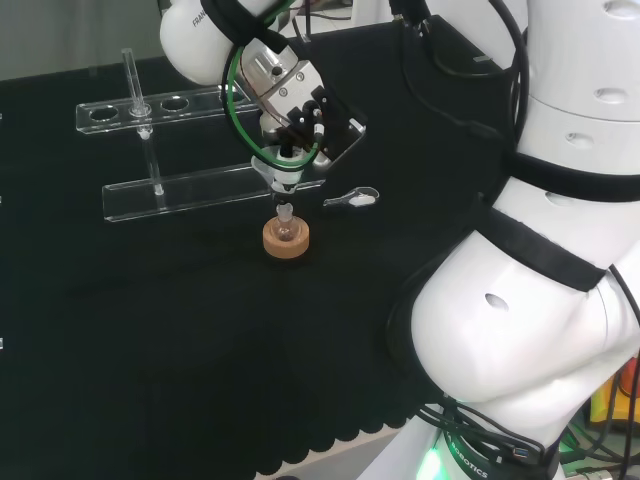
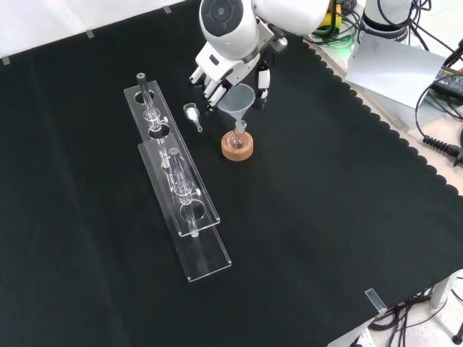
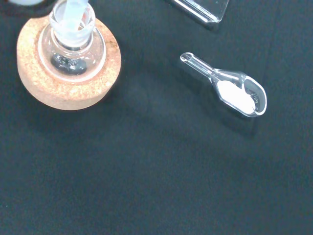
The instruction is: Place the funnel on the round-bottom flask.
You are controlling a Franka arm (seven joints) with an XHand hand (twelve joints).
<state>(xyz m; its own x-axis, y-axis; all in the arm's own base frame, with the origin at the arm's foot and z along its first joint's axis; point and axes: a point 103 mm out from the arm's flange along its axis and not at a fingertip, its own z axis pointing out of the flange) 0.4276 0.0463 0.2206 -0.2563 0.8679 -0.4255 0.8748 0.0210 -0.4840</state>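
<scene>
A small round-bottom flask [image 2: 237, 137] of clear glass stands upright on a cork ring [image 2: 238, 149] in the middle of the cloth. The hand [image 2: 217, 76] hangs just above it and is shut on a clear funnel [image 2: 239, 101], fingers and thumb around the cone. The funnel's stem points down into the flask's neck [image 3: 72, 30], as the wrist view shows from close by. In the head view the hand [image 1: 300, 115] holds the funnel [image 1: 281, 175] straight over the flask [image 1: 286, 222] and cork ring [image 1: 286, 240].
A clear scoop [image 2: 193, 116] with white powder lies on the cloth close to the cork ring; the wrist view shows the scoop [image 3: 234, 93] too. A long clear tube rack [image 2: 177, 181] with a few tubes stands to the left in the front view.
</scene>
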